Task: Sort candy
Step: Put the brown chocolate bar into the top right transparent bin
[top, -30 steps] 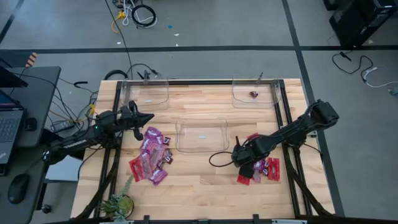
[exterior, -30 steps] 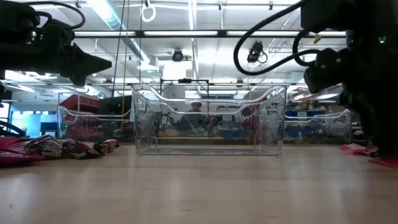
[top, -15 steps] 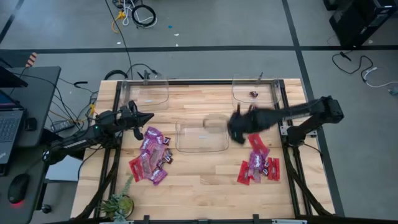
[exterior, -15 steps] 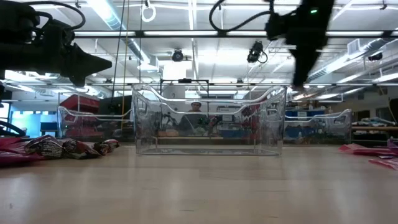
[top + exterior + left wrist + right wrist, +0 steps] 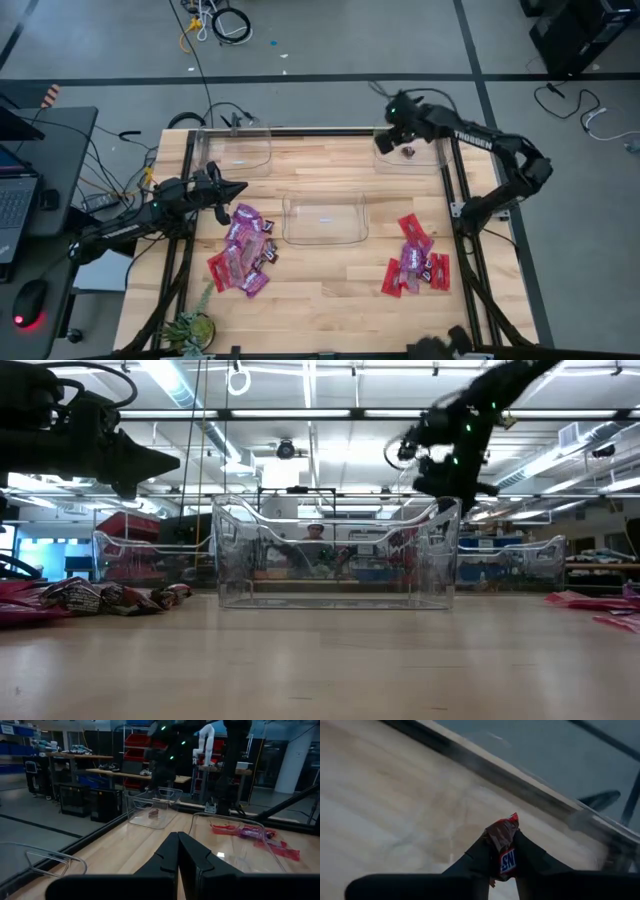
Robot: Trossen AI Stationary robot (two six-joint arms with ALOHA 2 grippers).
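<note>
My right gripper hangs over the left rim of the far-right clear bin, shut on a dark brown candy packet. In the low view it shows raised behind the centre bin. One dark packet lies on that far-right bin's floor. A purple, red and brown candy pile lies on the table's left, a red and purple pile on its right. My left gripper waits shut above the left pile's far end, touching nothing. My right gripper pinches the dark brown packet between its two fingers, on the packet's printed middle. The packet's crimped end sticks out past the fingertips. The packet is lifted clear of the table.
The centre clear bin and the far-left clear bin stand on the wood. Black rails run along the table's left and right sides. A small plant sits at the near-left corner. Bare wood lies along the near edge.
My right gripper rose from the right candy pile and swung fast toward the table's far edge, ending over the far-right bin with the brown packet in its fingers.
</note>
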